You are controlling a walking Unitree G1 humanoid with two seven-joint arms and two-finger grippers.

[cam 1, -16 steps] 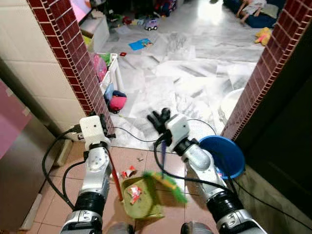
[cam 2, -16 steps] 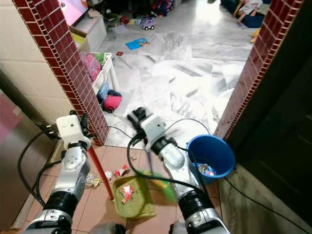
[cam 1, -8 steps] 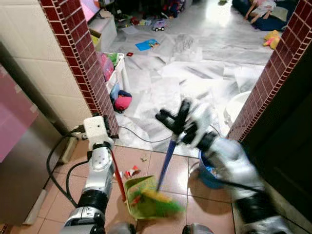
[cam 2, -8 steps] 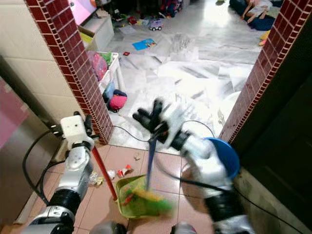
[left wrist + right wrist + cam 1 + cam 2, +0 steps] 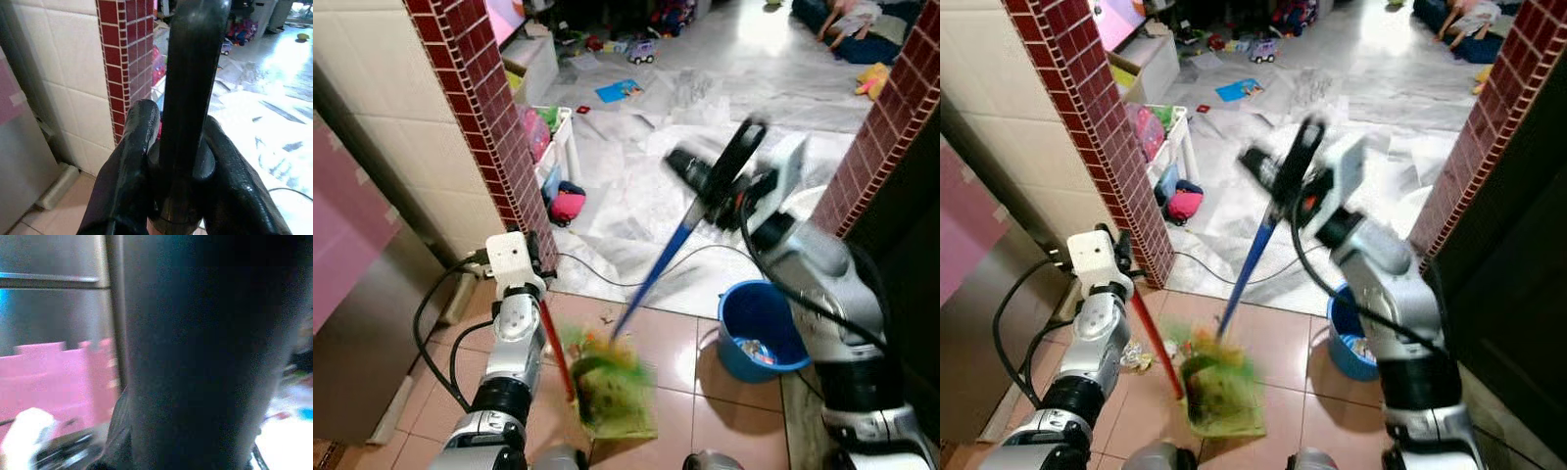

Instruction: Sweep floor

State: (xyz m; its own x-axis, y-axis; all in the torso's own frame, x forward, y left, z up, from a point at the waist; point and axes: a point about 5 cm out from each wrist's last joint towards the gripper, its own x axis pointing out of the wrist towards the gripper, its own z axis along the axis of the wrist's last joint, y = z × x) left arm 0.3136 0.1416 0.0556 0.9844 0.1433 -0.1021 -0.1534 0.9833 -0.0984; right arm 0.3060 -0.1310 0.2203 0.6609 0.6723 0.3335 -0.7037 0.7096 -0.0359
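Right hand (image 5: 720, 186): raised high in front of the robot, motion-blurred, clenched on the upper end of the broom (image 5: 651, 279). Blue broom handle slopes down and toward the robot's left; its green bristles meet the green dustpan (image 5: 617, 392) on the pink tiled floor (image 5: 671, 338).

Left hand (image 5: 171, 161): fingers (image 5: 129, 156) clamped around a dark upright shaft, grasping the dustpan's red handle (image 5: 553, 343). This hand sits low, just beside the red brick pillar (image 5: 494, 127); the handle runs down to the near-left edge of the pan.

Dustpan lies flat, holding blurred green and reddish debris under the bristles. A small scrap (image 5: 605, 316) lies on the tiles just beyond it.

Blue bucket (image 5: 759, 328) stands to the robot's right of the pan, apart from it, with some litter inside.

Beyond the doorway: white marble floor (image 5: 646, 166) strewn with toys.
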